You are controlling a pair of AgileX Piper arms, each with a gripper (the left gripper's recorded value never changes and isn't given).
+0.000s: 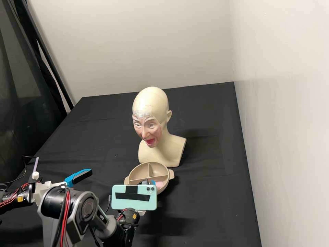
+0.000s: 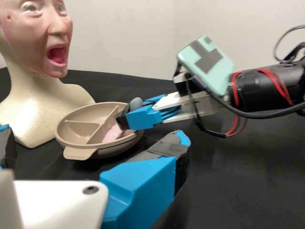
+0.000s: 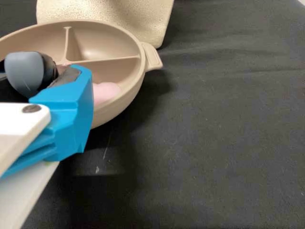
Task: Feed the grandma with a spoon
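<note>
The grandma mannequin head (image 1: 150,116) (image 2: 38,28) stands mid-bench, mouth open, facing the front. Just in front of its bust (image 3: 105,14) sits a beige divided bowl (image 1: 137,171) (image 2: 71,129) (image 3: 143,57). My right gripper (image 1: 148,183) (image 2: 125,117) (image 3: 62,81) hangs over the bowl's near rim, shut on a spoon with a grey handle end (image 2: 136,103) (image 3: 26,71). The spoon's pink part (image 2: 112,135) (image 3: 107,90) (image 1: 159,184) lies in the near compartment. My left gripper (image 1: 80,175) (image 2: 93,143) is open, low at the front left, well short of the bowl.
A mint-green phone (image 1: 134,197) (image 2: 206,64) is strapped on the right wrist. Black cloth covers the bench (image 1: 212,178). A white wall (image 1: 291,137) runs along the right edge, and dark panels (image 1: 20,103) stand at the left. Cables (image 1: 13,195) hang by the left arm.
</note>
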